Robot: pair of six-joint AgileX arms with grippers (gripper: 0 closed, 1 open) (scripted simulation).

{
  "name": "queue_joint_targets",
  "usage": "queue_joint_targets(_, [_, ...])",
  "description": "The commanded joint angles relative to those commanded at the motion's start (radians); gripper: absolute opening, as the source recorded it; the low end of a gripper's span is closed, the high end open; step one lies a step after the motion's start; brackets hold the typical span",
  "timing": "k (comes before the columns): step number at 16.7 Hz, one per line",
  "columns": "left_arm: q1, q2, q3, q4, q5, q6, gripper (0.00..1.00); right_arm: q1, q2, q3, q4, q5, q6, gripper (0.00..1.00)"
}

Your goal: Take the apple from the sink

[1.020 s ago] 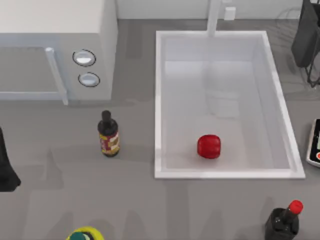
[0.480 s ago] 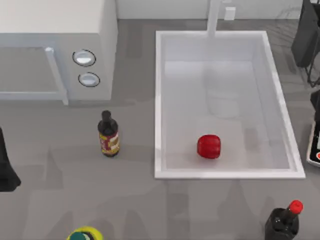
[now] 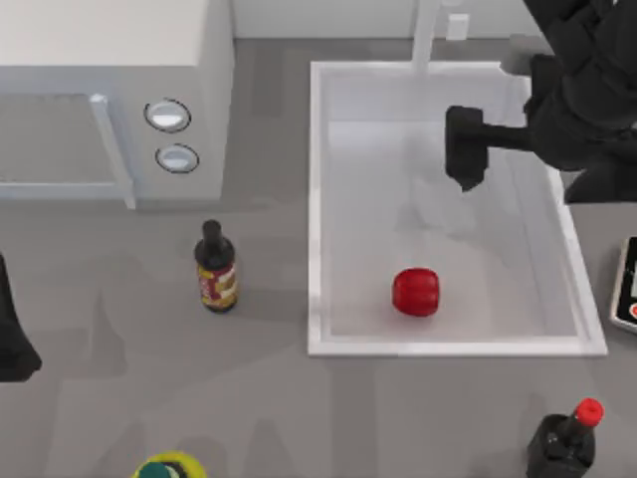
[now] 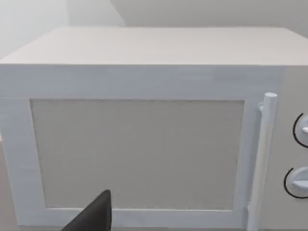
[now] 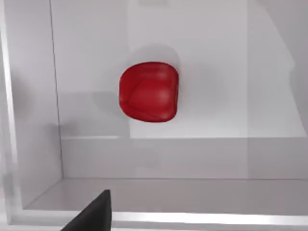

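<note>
Near the sink's [image 3: 317, 199] front wall, on its flat bottom: apple [image 3: 416, 292], untouched. Above the basin's far right part: right gripper [image 3: 465, 177], apart from the fruit, jaw state perhaps open but impossible to tell. At the table's left edge: left arm, parked.

Apple [image 3: 415, 292] [image 5: 148, 91]: small, glossy, bright red, rounded but slightly blocky; resting on the flat bottom of the sink [image 3: 317, 209], toward 6 o'clock of the basin, near the front wall; sink white, rectangular, deep, thick pale rim.
</note>
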Motion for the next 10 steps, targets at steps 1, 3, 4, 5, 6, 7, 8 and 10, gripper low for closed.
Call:
queue_joint_targets(1, [0.0,0.0,0.0,0.0,0.0,0.0,1.0,0.019,0.084,0.07,-0.038,0.001,0.013,1.0])
queue_joint_targets(3, [0.0,0.0,0.0,0.0,0.0,0.0,1.0,0.053,0.234,0.195,-0.102,0.003,0.035,1.0])
queue_joint_targets(4, [0.0,0.0,0.0,0.0,0.0,0.0,1.0,0.068,0.301,0.248,-0.128,0.004,0.043,1.0])
queue_joint_targets(5, [0.0,0.0,0.0,0.0,0.0,0.0,1.0,0.081,0.359,0.295,-0.15,0.004,0.05,1.0])
queue_joint_targets(6, [0.0,0.0,0.0,0.0,0.0,0.0,1.0,0.091,0.408,0.333,-0.168,0.005,0.054,1.0])
queue_joint_targets(7, [0.0,0.0,0.0,0.0,0.0,0.0,1.0,0.099,0.446,0.362,-0.182,0.006,0.057,1.0])
queue_joint_targets(8, [0.0,0.0,0.0,0.0,0.0,0.0,1.0,0.105,0.473,0.384,-0.192,0.006,0.059,1.0])
queue_joint_targets(10, [0.0,0.0,0.0,0.0,0.0,0.0,1.0,0.111,0.498,0.402,-0.2,0.006,0.061,1.0])
